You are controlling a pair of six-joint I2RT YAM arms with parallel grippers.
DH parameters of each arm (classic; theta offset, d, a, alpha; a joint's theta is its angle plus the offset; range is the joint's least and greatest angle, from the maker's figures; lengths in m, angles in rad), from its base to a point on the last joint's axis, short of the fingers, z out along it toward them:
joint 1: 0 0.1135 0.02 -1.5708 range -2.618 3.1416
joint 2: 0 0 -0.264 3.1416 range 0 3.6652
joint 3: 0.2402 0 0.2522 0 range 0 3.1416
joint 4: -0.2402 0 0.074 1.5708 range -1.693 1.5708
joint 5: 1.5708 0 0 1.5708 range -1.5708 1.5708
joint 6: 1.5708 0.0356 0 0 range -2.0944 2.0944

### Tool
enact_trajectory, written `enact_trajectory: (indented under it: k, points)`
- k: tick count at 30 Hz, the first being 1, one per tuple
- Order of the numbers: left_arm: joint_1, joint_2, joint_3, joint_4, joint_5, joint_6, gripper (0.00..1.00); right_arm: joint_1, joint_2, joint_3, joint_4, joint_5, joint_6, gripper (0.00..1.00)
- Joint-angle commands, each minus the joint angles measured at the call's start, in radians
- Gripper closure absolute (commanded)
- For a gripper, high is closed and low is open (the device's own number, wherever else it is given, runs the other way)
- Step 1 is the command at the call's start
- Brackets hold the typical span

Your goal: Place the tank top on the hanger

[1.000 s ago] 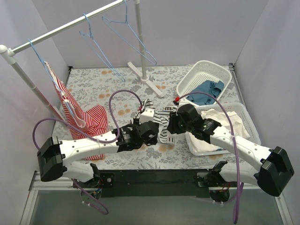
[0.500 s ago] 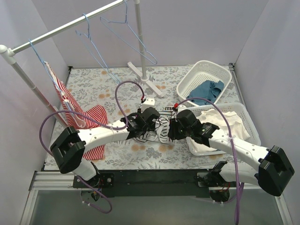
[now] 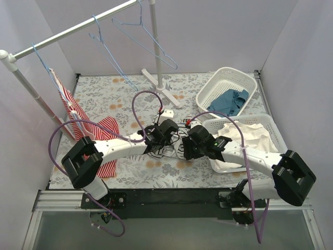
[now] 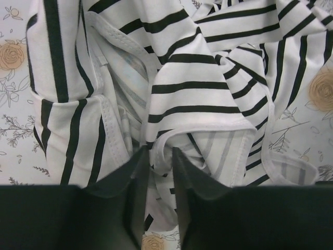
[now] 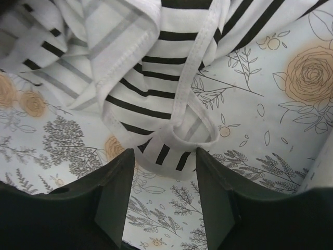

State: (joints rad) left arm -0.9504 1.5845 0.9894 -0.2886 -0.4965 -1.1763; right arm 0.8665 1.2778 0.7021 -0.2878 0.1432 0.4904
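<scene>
1. Black-and-white striped jersey tank top (image 4: 208,88) lies bunched on the floral-printed table covering (image 3: 104,94). It is in the middle of the overhead view, with both arms bent in over it.
2. In the left wrist view the left gripper (image 4: 159,156) sits at the bottom centre. Its jaws are drawn narrow, with a fold of hemmed cloth pinched between the dark fingers (image 4: 136,179). The rest of the tank top spreads in loose folds above, flat on the table.
3. In the right wrist view the right gripper (image 5: 164,156) stands wide. A looped, stitched edge of the tank top lies in the gap between the fingers without being clamped. It is holding nothing.
4. The thin light-blue wire hanger (image 3: 148,44) hangs by its hook from the white metal rail (image 3: 73,31) in the upper part of the overhead view, well apart from the tank top. A second bare one like it hangs beside it. Further left, a third carries a red-and-white striped garment (image 3: 101,130).
5. Judged from this, the task is at its start. One arm has a first pinch on the cloth, while the garment is neither lifted nor opened out.
6. What is left is nearly everything:
   - securing a second hold near a strap or the neck opening;
   - raising and spreading the tank top;
   - bringing it to a hanger and threading the shoulders on.
</scene>
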Motion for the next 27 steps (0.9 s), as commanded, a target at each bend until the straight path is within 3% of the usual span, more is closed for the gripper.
enact_trajectory:
  k: [1, 4, 5, 8, 9, 15, 21, 27]
  points:
    - [0.007, -0.014, -0.008, 0.031, -0.014, 0.021, 0.90, 0.009, 0.057, 0.026, -0.004, 0.077, -0.013, 0.42]
    - [0.009, -0.047, 0.003, 0.009, -0.013, 0.021, 1.00, 0.009, 0.074, 0.042, -0.025, 0.093, -0.012, 0.55]
    - [0.007, -0.061, 0.011, -0.010, -0.010, 0.021, 1.00, 0.011, 0.069, 0.046, -0.028, 0.085, -0.012, 0.72]
    - [0.007, -0.145, 0.029, -0.061, 0.002, 0.026, 1.00, 0.009, 0.025, 0.086, -0.047, 0.087, -0.004, 0.96]
    - [0.007, -0.167, 0.038, -0.075, 0.009, 0.029, 1.00, 0.009, -0.006, 0.102, -0.057, 0.091, -0.004, 0.99]
    - [0.007, -0.369, 0.123, -0.193, 0.153, 0.122, 1.00, 0.009, -0.135, 0.275, -0.125, 0.131, -0.010, 0.99]
    - [0.006, -0.477, 0.267, -0.343, 0.294, 0.210, 1.00, 0.009, -0.207, 0.523, -0.192, 0.361, -0.061, 0.99]
    - [0.006, -0.492, 0.543, -0.443, 0.168, 0.260, 1.00, 0.009, -0.144, 0.807, -0.120, 0.502, -0.170, 0.99]
